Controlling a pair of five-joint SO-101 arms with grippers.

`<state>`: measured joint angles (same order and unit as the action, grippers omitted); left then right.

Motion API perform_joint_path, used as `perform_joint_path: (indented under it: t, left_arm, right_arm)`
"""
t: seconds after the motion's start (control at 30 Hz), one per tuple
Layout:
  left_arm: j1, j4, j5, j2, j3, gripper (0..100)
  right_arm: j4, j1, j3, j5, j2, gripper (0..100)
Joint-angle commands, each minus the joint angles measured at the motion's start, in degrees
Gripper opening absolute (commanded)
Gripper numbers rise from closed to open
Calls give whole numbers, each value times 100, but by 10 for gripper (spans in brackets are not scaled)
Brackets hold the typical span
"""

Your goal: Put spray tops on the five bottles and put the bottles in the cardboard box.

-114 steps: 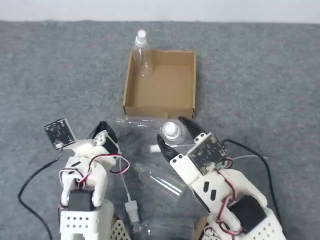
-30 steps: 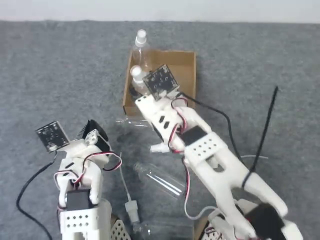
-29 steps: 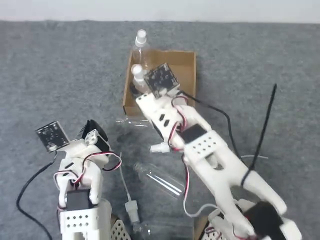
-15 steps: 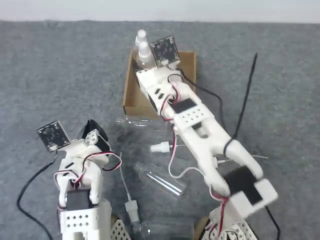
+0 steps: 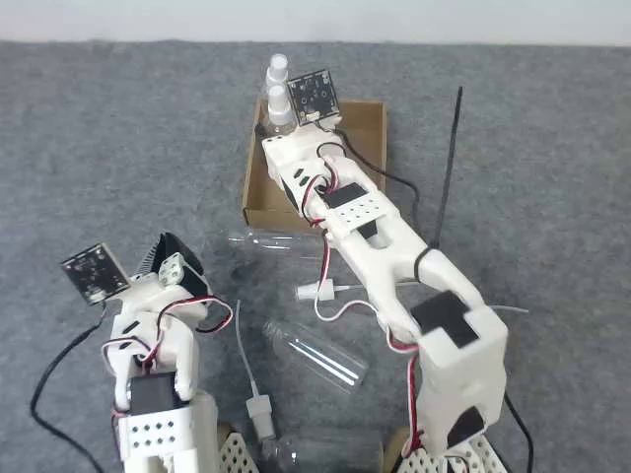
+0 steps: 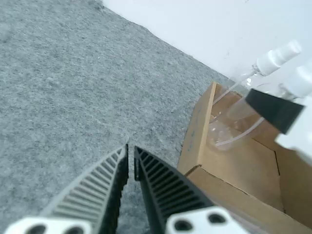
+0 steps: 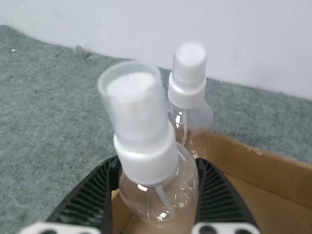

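Five bottles (image 5: pixel 315 355), three loose spray tops (image 5: pixel 317 292), one cardboard box (image 5: pixel 370 123)

A grey, felt-like covering (image 5: pixel 118 128) spreads over the whole table. Its fibres are short and mottled, with lighter and darker flecks mixed together. At the far edge it meets a plain white wall (image 5: pixel 444 20), and the join runs straight across the high view. In both wrist views the wall stands behind the grey surface, bare and evenly lit. In the right wrist view a small pale speck (image 7: pixel 13 50) lies on the covering, close to the wall's foot.
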<state>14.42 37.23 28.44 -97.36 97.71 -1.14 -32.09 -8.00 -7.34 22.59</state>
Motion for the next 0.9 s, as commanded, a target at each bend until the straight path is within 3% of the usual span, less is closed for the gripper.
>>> perform_joint_path:
  t: [0.0, 0.87]
  left_arm:
    - [26, -193, -53, -88, -84, 12]
    - [26, -193, -53, -88, -84, 12]
  right_arm:
    - [145, 48, 598, -88, 75, 17]
    - [154, 13, 985, -88, 875, 18]
